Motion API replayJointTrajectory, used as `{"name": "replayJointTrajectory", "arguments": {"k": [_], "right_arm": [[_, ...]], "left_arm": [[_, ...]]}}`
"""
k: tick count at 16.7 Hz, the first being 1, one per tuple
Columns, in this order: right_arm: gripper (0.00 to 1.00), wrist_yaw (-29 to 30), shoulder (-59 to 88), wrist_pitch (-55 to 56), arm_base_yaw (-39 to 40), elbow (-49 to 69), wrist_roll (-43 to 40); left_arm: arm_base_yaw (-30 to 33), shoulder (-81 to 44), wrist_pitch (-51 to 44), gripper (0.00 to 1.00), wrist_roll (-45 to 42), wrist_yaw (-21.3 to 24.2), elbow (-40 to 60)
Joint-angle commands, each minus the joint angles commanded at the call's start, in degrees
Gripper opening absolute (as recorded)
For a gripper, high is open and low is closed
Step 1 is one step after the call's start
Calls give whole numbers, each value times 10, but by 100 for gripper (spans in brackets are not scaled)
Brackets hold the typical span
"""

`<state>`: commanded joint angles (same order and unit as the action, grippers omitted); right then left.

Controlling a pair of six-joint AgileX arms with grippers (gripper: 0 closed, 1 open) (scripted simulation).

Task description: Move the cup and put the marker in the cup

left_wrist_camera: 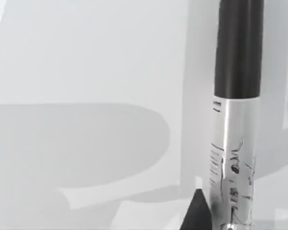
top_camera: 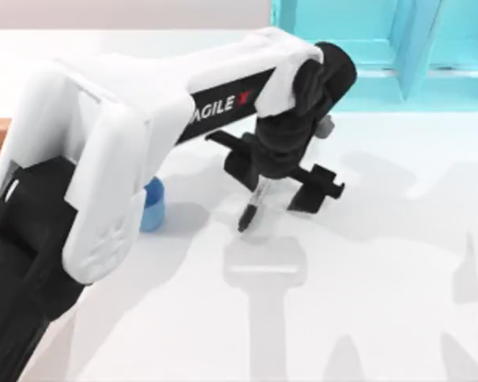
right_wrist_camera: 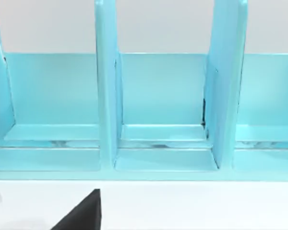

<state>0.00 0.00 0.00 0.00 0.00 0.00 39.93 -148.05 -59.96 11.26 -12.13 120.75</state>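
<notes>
One gripper, the left point(top_camera: 272, 187), is open around the marker point(top_camera: 253, 205), which lies on the table right of the cup point(top_camera: 151, 205); if tilted when lifted, it may clip the rim and topple the cup.

One cup point(top_camera: 153, 205), one marker point(top_camera: 256, 201), one rack point(top_camera: 382, 40).

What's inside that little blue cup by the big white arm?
I cannot tell: the left arm covers most of the cup, including its rim. The marker is not in it; it lies on the table between the left gripper's open fingers.
</notes>
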Motion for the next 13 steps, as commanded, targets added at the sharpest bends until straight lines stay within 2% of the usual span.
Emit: {"name": "replayJointTrajectory", "arguments": {"k": [1, 2, 9, 10, 13], "right_arm": [[100, 0, 0, 0, 0, 0, 0], [100, 0, 0, 0, 0, 0, 0], [100, 0, 0, 0, 0, 0, 0], [100, 0, 0, 0, 0, 0, 0], [100, 0, 0, 0, 0, 0, 0]], "left_arm": [[0, 0, 0, 2, 0, 0, 0], [0, 0, 0, 0, 0, 0, 0], [0, 0, 0, 0, 0, 0, 0], [14, 41, -13, 0, 16, 39, 0], [26, 64, -23, 0, 29, 38, -21]]}}
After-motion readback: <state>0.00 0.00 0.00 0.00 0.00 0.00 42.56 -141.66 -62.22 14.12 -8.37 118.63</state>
